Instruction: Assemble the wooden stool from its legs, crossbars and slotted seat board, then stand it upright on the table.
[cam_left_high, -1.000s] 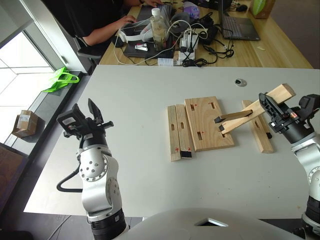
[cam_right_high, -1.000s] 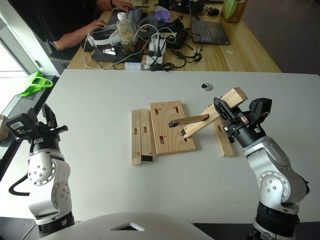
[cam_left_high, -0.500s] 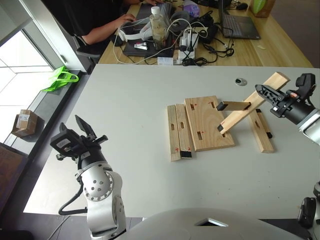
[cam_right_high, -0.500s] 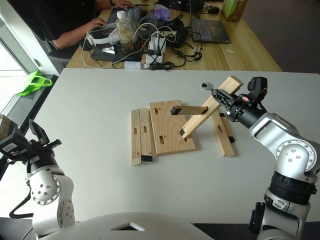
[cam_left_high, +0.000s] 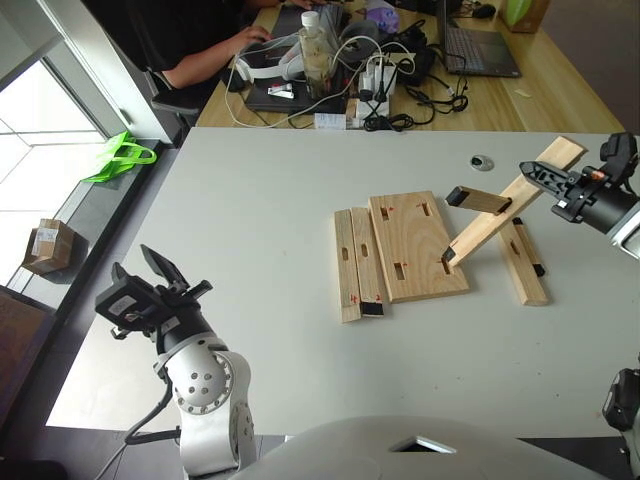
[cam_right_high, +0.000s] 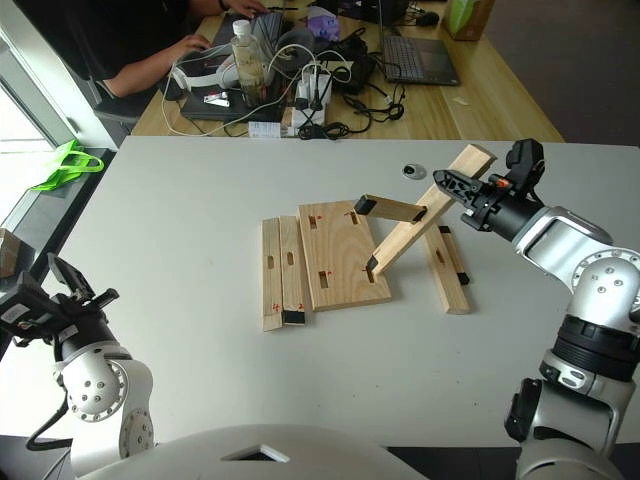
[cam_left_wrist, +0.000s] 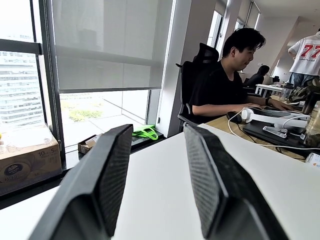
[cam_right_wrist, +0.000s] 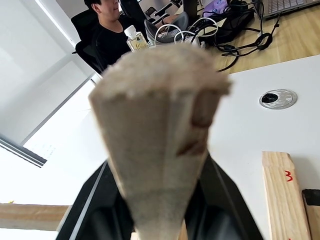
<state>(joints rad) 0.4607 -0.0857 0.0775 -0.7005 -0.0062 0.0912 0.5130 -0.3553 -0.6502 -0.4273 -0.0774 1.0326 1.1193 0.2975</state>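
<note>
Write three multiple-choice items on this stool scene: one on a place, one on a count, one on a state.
1. Where is the lower end of the leg held by the right gripper?
A. Over the seat board
B. On the floor
C. At the table's left edge

2. How many loose wooden pieces lie flat on the table beside the board?
A. One
B. Four
C. Five

3. What state is the left gripper in?
A. Shut on a crossbar
B. Shut on the board
C. Open, empty

Key: A, the tilted leg ends over the board's right part. B, a pair lies on its left and another pair on its right. C, the fingers stand apart with nothing between them.
</note>
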